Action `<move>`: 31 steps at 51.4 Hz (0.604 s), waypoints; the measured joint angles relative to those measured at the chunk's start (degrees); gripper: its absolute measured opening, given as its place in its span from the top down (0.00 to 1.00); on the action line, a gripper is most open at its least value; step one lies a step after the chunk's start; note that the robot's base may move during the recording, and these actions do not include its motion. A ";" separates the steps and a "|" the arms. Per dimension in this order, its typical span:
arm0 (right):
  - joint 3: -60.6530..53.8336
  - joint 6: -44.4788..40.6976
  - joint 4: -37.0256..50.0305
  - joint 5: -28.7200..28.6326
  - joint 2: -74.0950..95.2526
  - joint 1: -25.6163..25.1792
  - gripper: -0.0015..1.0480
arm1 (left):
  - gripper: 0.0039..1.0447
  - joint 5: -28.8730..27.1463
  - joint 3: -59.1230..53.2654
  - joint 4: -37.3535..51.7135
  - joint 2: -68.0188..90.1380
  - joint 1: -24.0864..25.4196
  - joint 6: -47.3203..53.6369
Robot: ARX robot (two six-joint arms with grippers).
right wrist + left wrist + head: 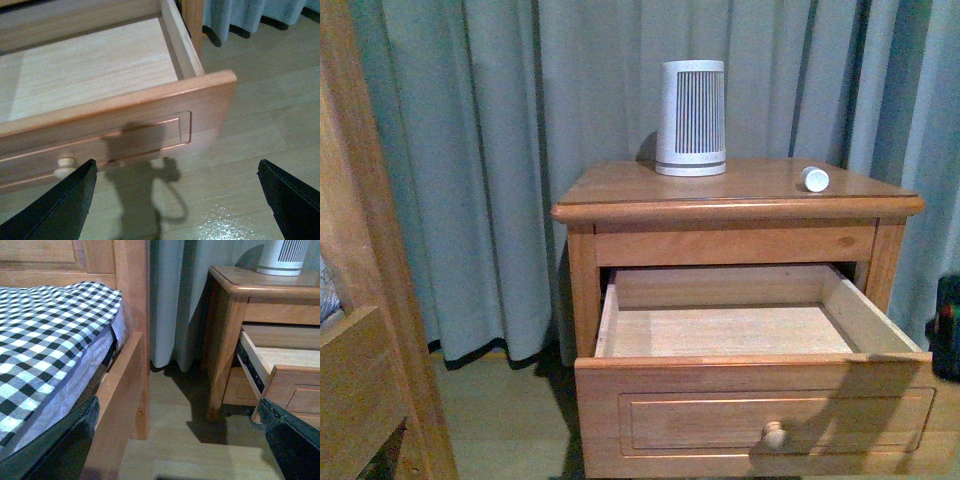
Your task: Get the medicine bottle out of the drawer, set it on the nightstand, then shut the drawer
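The medicine bottle, a tiny white cylinder, lies on its side on the nightstand top at the right. The upper drawer is pulled out and its inside shows bare wood; its round knob is on the front panel. In the right wrist view the drawer front and knob lie just ahead of my open, empty right gripper, which hangs over the floor. My left gripper is open and empty over the floor between the bed and the nightstand. Part of my right arm shows at the right edge of the front view.
A white-grey slatted device stands at the back of the nightstand top. A wooden bed frame post is at the left, with a checked mattress in the left wrist view. Grey curtains hang behind. Part of my right arm is at the right edge.
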 joint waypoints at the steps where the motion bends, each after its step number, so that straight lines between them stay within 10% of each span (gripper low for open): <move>1: -0.37 0.02 1.84 0.20 1.40 0.17 0.07 | 0.06 0.00 0.00 0.00 0.00 0.00 0.00; 14: 4.70 -1.33 18.38 2.08 21.22 0.26 0.07 | 0.06 0.00 0.00 0.00 0.00 0.00 0.00; 31: 22.75 -6.91 19.61 2.36 36.61 -1.25 0.07 | 0.06 0.00 0.00 0.00 0.00 0.00 0.00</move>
